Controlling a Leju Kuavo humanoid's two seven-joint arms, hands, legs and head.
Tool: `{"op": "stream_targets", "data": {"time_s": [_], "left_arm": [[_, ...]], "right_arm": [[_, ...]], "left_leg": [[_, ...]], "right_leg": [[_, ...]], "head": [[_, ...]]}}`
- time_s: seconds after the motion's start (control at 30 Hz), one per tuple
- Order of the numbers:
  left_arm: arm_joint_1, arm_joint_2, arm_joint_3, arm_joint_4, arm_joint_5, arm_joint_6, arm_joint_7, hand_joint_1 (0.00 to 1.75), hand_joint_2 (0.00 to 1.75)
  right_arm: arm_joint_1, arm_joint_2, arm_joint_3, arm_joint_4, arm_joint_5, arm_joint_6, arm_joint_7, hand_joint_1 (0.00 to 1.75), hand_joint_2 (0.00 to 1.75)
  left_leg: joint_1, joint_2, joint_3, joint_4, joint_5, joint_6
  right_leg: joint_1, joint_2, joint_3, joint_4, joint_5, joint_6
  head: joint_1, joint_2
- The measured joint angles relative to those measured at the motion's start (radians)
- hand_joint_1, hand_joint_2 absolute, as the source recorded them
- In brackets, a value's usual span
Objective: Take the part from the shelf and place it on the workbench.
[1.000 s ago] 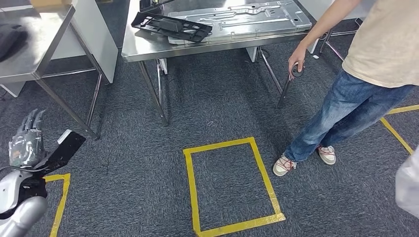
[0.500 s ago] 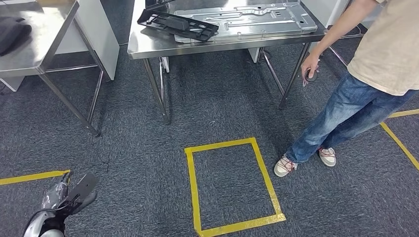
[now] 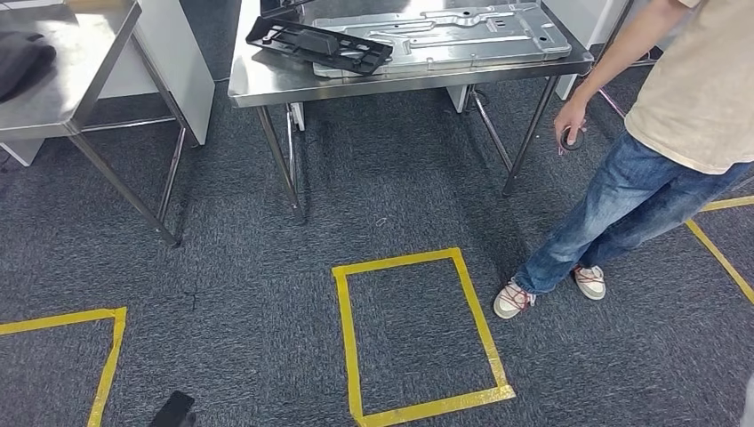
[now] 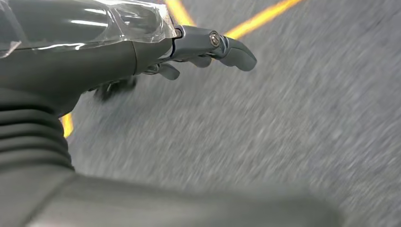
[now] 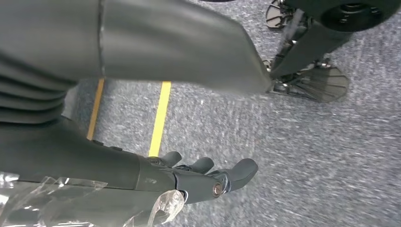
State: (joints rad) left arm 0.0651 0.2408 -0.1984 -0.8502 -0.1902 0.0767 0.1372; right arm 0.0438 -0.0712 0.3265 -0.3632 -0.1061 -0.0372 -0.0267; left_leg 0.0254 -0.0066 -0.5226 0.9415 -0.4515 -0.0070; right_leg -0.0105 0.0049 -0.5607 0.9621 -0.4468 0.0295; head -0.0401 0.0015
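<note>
Black part (image 3: 320, 44): a flat, elongated plastic frame with a raised rim, ribs and cut-out openings, lying on the steel worktop (image 3: 293, 84). It sits near the worktop's front left corner, set at a slant to the front edge. Its right end touches or overlaps the left end of a large stamped silver metal panel (image 3: 445, 36) that takes up most of the worktop's rear and right side. A second steel table (image 3: 62, 102) stands well apart to the left and carries a dark bundle (image 3: 22, 62) near its left edge. On the grey carpet before the worktop is a rectangle of yellow tape (image 3: 418, 338). A small dark piece (image 3: 173, 411) shows at the bottom edge of the head view; its identity cannot be told. Left robot hand (image 4: 156, 52): hanging over the carpet, thumb straight, fingers partly curled. A blurred dark shape lies under the fingers, and whether the hand has hold of anything cannot be told. Right robot hand (image 5: 189, 177): over the carpet beside a yellow tape line, fingers loosely extended and apart, nothing in its grasp. A person (image 3: 676, 98) stands at the worktop's front right corner, with a small dark round object in one lowered hand (image 3: 571, 120).
</note>
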Motion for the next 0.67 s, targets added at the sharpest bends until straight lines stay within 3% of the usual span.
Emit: {"op": "stream_targets", "data": {"time_s": [0.37, 0.67], "left_arm": [[0.084, -0.148, 0.082, 0.247, 0.166, -0.064, -0.115, 0.0, 0.0], [0.087, -0.195, 0.123, 0.332, 0.19, -0.076, -0.131, 0.0, 0.0]], "right_arm": [[0.072, 0.037, -0.161, 0.0, 0.09, 0.031, 0.022, 0.0, 0.0], [0.104, 0.053, -0.23, 0.0, 0.106, 0.037, 0.027, 0.0, 0.0]], "left_leg": [[0.0, 0.0, 0.002, 0.0, -0.002, 0.003], [-0.003, 0.002, 0.008, 0.003, -0.007, 0.01]], "right_leg": [[0.0, 0.0, 0.002, -0.001, -0.001, 0.002], [-0.003, 0.002, 0.006, -0.003, -0.002, 0.005]], "head": [[0.0, 0.0], [0.0, 0.0]]}}
